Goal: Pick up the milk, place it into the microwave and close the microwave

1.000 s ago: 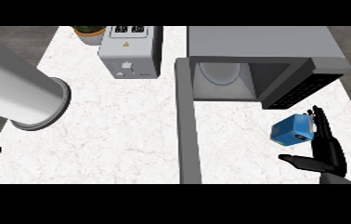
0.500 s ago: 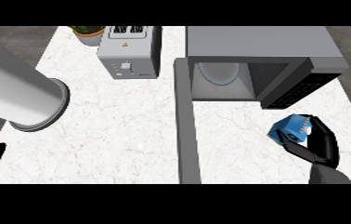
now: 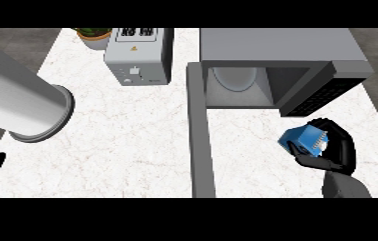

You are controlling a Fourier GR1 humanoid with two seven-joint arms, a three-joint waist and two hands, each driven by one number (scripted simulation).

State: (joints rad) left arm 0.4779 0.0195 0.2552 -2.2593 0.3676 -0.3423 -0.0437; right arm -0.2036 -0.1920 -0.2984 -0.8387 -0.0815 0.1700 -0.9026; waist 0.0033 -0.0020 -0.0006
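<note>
Head view, item by item.

Milk [image 3: 303, 139]: blue carton, at the bench's right end, just in front of the microwave's control-panel side and outside the cavity. Whether it rests on the bench or is lifted cannot be told.

Right hand [image 3: 334, 150]: black, fingers and thumb curled round the milk, grasping it from the right and below.

Change: a second ago this hand stood open beside the carton, fingers straight; half a second ago it was wrapping on; now it is wrapped round it. Judged meaning: the pick-up step is about complete, and carrying the milk left and inward to the opening comes next.

Microwave [image 3: 273, 70]: grey, cavity open with a pale turntable visible; its door [image 3: 197, 130] swung out toward the viewer as a long grey strip. Position unchanged across the frames.

Cylinder: large and grey, standing on the bench at the left edge, unchanged; only a small black bit of the left hand shows, below it.

Toaster [image 3: 139, 57] and potted plant [image 3: 94, 35]: back left on the bench [image 3: 125, 150], untouched.
</note>
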